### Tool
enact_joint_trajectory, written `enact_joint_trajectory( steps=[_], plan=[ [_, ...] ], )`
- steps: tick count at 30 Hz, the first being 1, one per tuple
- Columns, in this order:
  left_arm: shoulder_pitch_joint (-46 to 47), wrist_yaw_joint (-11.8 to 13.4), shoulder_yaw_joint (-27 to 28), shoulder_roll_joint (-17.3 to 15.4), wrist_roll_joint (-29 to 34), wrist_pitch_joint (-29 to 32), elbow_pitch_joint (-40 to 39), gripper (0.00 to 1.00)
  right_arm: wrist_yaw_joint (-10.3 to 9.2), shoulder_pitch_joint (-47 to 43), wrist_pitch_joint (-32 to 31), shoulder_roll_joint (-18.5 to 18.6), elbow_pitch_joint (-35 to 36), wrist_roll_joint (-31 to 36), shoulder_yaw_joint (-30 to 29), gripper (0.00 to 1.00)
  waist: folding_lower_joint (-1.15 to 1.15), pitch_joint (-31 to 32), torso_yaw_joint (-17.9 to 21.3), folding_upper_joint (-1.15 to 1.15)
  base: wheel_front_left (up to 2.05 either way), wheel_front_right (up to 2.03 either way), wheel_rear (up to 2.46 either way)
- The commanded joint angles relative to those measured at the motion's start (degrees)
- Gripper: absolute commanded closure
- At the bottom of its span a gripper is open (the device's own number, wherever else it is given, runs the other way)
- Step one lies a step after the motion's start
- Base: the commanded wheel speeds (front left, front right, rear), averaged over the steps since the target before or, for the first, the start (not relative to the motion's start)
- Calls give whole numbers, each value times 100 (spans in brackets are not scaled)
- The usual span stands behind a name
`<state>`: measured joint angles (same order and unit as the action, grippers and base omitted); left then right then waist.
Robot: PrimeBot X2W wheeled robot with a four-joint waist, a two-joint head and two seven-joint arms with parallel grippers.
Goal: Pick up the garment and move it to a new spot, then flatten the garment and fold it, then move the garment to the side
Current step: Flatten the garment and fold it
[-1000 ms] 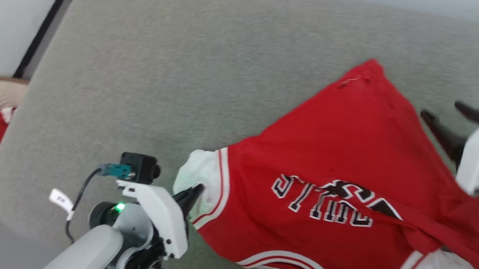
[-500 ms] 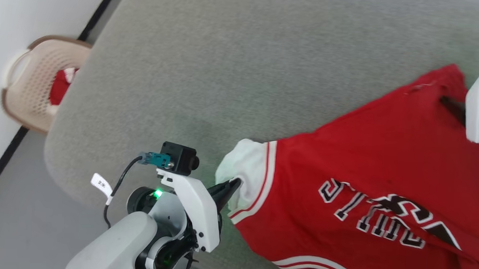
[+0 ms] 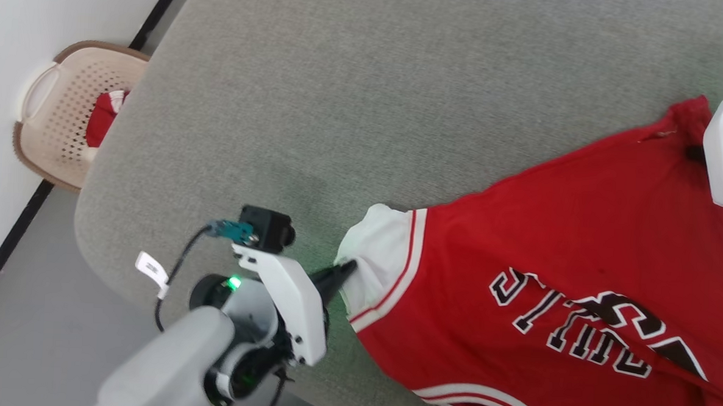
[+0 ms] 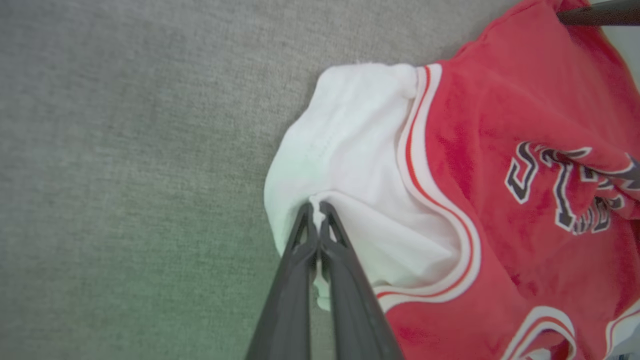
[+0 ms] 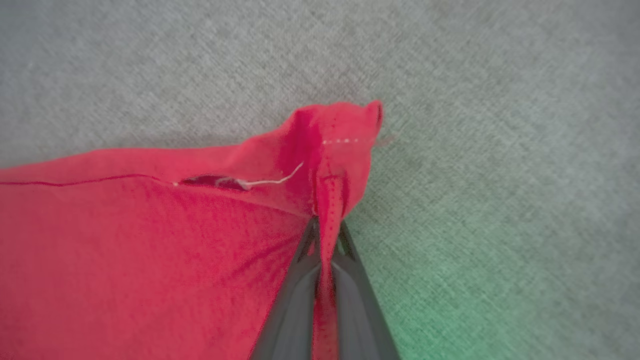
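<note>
Grey fabric surface [image 3: 341, 104], with a white wall [image 3: 28, 17], grey floor [image 3: 20, 322] and beige basket [image 3: 54, 122] holding red-white cloth [image 3: 102, 124] at far left. Garment [image 3: 549, 235] spread on the surface's right part, its lower and right edges cut off. Left gripper [image 4: 315, 207] reaches from lower left, clenched on the white sleeve. Right gripper [image 5: 327, 225] pinches the red hem corner, its fingers mostly hidden in the head view.

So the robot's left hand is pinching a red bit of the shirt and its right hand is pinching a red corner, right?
Not quite. The left gripper is pinching the white sleeve of the shirt, not a red bit; the left wrist view shows it. The right gripper does pinch a red corner.
</note>
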<state>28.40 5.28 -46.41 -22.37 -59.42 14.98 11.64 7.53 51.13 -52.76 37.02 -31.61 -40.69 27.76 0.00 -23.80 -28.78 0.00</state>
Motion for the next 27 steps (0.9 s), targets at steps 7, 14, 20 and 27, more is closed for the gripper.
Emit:
enact_joint_trajectory(
  steps=[7, 14, 20, 27],
  plan=[
    [505, 57, 176, -401, 155, 253, 13, 100, -8, -14, 545, 180, 178, -328, 276, 100, 0, 215, 428, 0, 0, 0, 0],
    [1229, 218, 418, -978, 300, 713, -149, 100, -6, 94, 1061, 396, 764, -592, 290, 100, 0, 489, 961, 0, 0, 0, 0],
    [1994, 237, 569, -1432, 494, 1201, -190, 100, -6, 20, 1303, 521, 1252, -572, 86, 100, 0, 724, 1423, 0, 0, 0, 0],
    [2859, 129, 630, -1690, 664, 1663, -39, 100, -6, -13, 1265, 532, 1791, -437, -331, 100, 0, 961, 1844, 0, 0, 0, 0]
  ],
)
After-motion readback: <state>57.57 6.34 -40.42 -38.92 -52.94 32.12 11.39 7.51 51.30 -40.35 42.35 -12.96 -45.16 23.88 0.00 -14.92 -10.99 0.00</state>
